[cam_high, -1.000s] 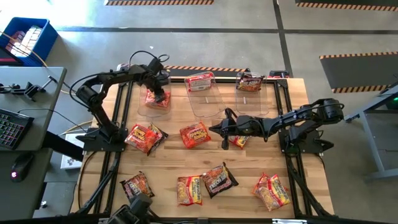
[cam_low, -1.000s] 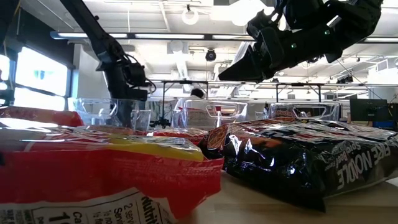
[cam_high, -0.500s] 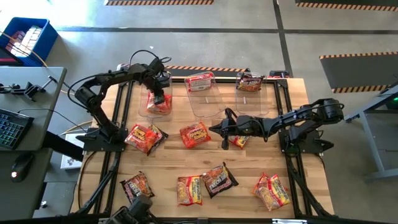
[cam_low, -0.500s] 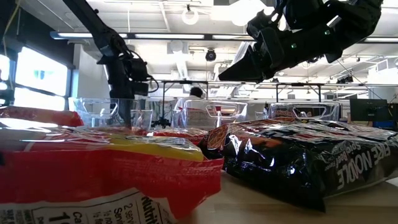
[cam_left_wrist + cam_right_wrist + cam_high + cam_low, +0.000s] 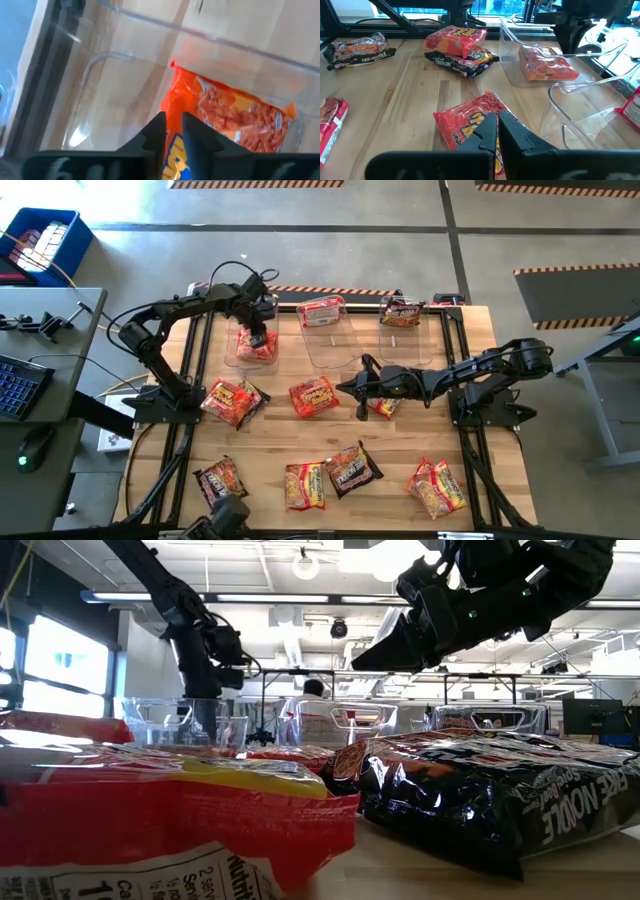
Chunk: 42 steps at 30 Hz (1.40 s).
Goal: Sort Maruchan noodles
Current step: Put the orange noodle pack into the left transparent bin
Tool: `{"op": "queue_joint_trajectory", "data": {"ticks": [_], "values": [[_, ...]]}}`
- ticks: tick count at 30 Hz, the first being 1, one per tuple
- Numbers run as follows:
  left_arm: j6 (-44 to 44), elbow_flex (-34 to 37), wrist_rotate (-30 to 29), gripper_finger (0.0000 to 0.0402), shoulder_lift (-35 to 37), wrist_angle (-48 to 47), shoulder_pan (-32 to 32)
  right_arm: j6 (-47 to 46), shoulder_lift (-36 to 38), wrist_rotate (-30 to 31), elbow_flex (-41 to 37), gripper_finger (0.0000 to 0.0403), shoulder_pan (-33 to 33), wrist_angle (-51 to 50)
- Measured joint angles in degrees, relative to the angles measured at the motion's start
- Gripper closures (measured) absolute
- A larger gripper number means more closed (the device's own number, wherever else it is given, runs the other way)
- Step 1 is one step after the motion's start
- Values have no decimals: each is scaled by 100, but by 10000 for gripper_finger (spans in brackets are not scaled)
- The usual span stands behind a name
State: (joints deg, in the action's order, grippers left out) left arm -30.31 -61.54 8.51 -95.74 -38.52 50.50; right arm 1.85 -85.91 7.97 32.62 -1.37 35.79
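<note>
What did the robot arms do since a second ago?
The left gripper lifted a little over the left clear bin, leaving the orange noodle packet lying inside. The right gripper stayed over the table's middle, and the other packets did not move.

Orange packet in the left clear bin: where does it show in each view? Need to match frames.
High view: orange packet lies in the left clear bin, upper left of the table.
Low view: packet not made out; the bin shows left of centre.
Left wrist view: centre to lower right, inside the bin.
Right wrist view: upper right, inside the bin.
Shared landmark: the left clear bin.
</note>
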Motion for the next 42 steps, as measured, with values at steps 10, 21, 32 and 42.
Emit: {"op": "queue_joint_trajectory", "data": {"ticks": [10, 21, 32, 42], "values": [[177, -4, 40, 226, -450, 238, 167, 13, 0, -59, 0, 401, -2, 2], [134, -33, 1115, 224, -856, 225, 162, 11, 0, -66, 0, 401, -2, 2], [-772, -30, 1027, 391, -773, -64, -48, 12, 0, -66, 0, 401, -1, -2], [-810, -111, 863, 401, -7, -383, -52, 13, 0, -66, 0, 401, -1, -2]]}}
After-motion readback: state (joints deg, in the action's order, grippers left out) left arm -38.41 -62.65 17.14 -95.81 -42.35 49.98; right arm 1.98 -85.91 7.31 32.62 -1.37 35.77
